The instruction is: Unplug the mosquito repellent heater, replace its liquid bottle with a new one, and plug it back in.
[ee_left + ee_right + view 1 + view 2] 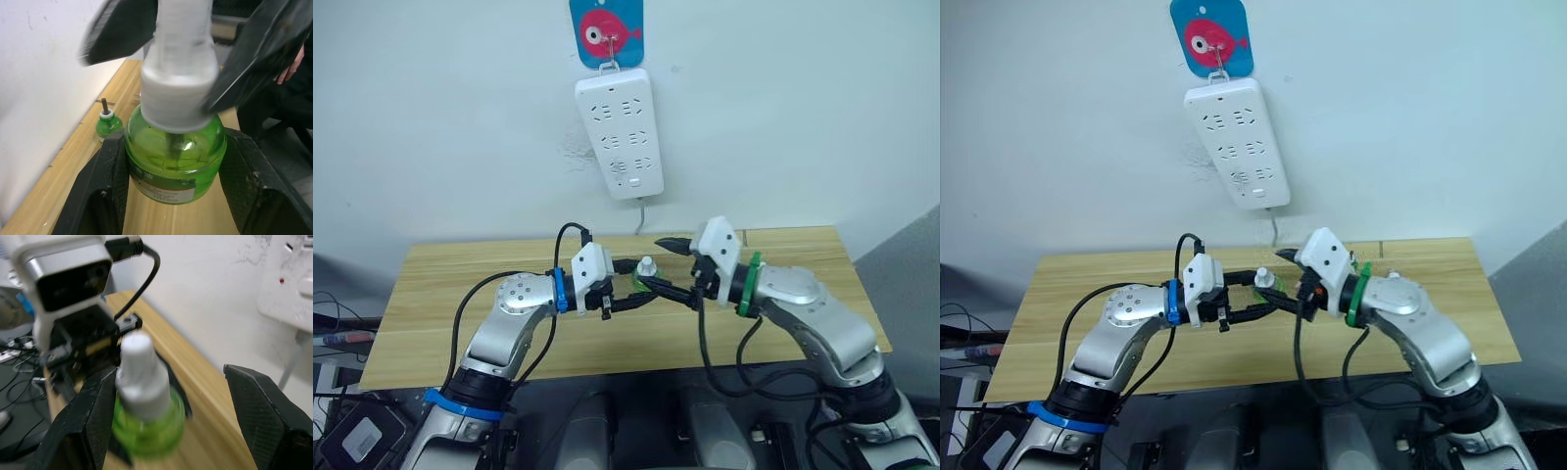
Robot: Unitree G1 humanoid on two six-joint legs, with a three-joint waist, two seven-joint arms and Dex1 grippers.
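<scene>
A green bottle [176, 161] with a white cap [178, 73] is held tight in the left tool [625, 294] above the counter [460, 269], and the right tool [168, 396] is spread wide around the cap, not yet closed. A small used bottle [107, 125] is seen standing on the counter by the wall, and the power strip [619, 130] is hung up above; the heater cannot be found, so its place cannot be told. If the cap is twisted too hard, the bottle could be pulled loose, dropped and spilled.
</scene>
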